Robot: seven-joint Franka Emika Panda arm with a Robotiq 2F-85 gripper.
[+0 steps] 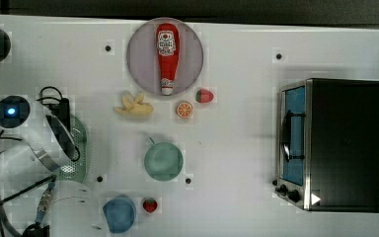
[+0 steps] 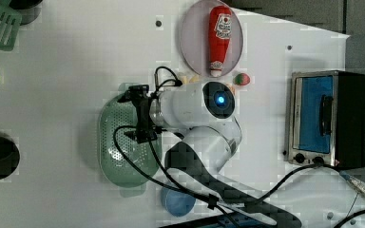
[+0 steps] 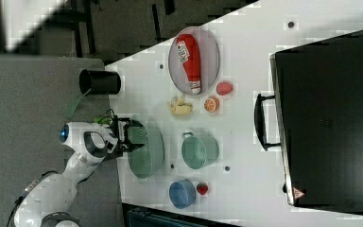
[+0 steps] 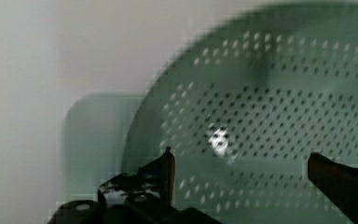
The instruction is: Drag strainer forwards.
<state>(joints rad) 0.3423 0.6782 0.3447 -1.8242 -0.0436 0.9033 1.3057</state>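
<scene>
Now mid-approach: fingers (image 4: 168, 163) spread wide, holding nothing, poised over the strainer (image 3: 146, 151) near the tabletop (image 3: 246, 123) edge beside the green cup (image 3: 199, 151); next, likely lowering onto the rim and clamping before dragging.

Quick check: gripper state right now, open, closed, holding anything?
Gripper: open, fingers spread wide above the strainer, holding nothing.
</scene>
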